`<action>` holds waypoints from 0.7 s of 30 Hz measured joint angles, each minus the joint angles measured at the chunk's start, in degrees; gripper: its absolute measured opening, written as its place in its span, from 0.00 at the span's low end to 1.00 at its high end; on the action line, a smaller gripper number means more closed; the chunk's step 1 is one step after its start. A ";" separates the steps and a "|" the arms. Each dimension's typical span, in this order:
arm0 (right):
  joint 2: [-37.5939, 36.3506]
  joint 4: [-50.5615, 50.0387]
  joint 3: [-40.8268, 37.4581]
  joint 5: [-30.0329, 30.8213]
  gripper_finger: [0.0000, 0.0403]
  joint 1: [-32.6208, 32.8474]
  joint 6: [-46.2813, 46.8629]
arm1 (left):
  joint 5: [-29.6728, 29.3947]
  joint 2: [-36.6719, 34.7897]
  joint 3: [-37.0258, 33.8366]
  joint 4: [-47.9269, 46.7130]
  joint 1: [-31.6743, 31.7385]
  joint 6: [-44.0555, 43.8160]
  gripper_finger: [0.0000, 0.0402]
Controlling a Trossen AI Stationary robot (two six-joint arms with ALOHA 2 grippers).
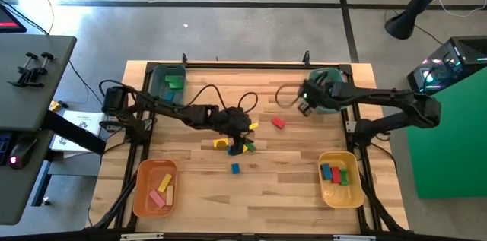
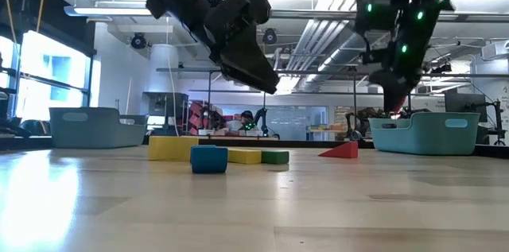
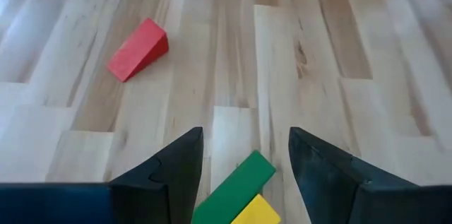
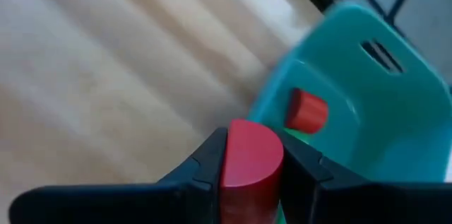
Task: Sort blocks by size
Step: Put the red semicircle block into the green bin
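Blocks: L gripper (image 3: pixel 245 164), jaws spread, hovers mid-table over green bar (image 3: pixel 234 189). R gripper (image 4: pixel 251 157) clamps red round-top block (image 4: pixel 248 162) by back-right teal bin (image 4: pixel 367 104). Risk: releasing early drops it outside the rim.

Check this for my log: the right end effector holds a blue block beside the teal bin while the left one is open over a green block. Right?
Not quite: the block in the right end effector is red, not blue, as the right wrist view shows. It is beside the teal bin, and the left end effector is open over the green block.
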 joint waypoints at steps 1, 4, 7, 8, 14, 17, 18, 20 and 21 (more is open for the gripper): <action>0.22 1.24 -0.75 -0.75 0.21 -2.41 -0.01 | -1.32 0.00 0.00 -0.01 -0.69 0.26 0.49; 0.98 1.92 -1.90 -2.63 0.21 -7.99 -0.95 | -4.41 0.00 0.00 1.00 -2.61 2.09 0.49; 1.47 1.76 -2.28 -3.46 0.21 -11.34 -1.22 | -5.66 0.02 0.00 2.67 -3.98 4.14 0.49; 1.57 1.94 -2.28 -3.48 0.21 -12.22 -1.22 | -5.70 0.02 0.00 3.29 -4.29 4.43 0.49; 2.90 5.09 -3.95 -5.74 0.21 -15.76 -2.22 | -5.84 0.02 0.00 5.60 -4.80 5.87 0.49; 4.10 6.34 -6.10 -5.72 0.23 -17.11 -2.08 | -5.84 0.02 0.00 5.52 -4.79 5.83 0.49; 4.40 6.83 -6.63 -5.68 0.24 -17.55 -2.01 | -5.84 0.02 0.00 5.54 -4.78 5.76 0.49; 4.70 7.91 -7.68 -5.76 0.23 -18.62 -1.64 | -5.84 0.02 0.00 5.85 -4.78 5.89 0.49; 4.74 8.57 -8.13 -6.23 0.22 -19.13 -1.44 | -5.84 0.02 0.00 6.07 -4.78 5.91 0.49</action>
